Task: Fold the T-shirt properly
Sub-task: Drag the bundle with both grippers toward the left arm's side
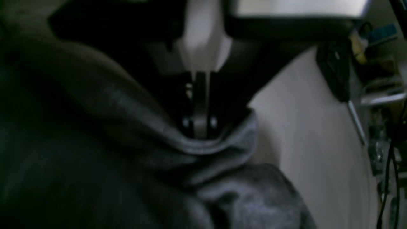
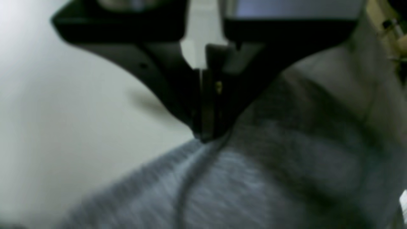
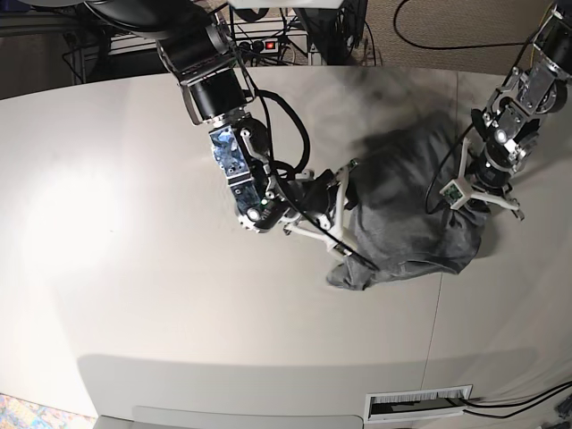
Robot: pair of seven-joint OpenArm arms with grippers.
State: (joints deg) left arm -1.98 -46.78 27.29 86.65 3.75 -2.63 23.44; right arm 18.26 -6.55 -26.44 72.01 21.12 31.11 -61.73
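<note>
White worktop (image 3: 134,268) carries the T-shirt (image 3: 411,214), bunched right of centre. Right pincer (image 3: 344,234) is clamped on its left edge; left pincer (image 3: 483,201) is clamped on its right edge, fingertips buried in cloth.

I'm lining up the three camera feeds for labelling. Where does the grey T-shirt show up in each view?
Left wrist: the T-shirt fills the left and bottom, its hem pinched in the left gripper.
Right wrist: it covers the lower right, an edge clamped by the right gripper.
Base: it lies bunched right of centre, between both arms.
Shared landmark: the white table, seen beside the cloth in all views.
</note>
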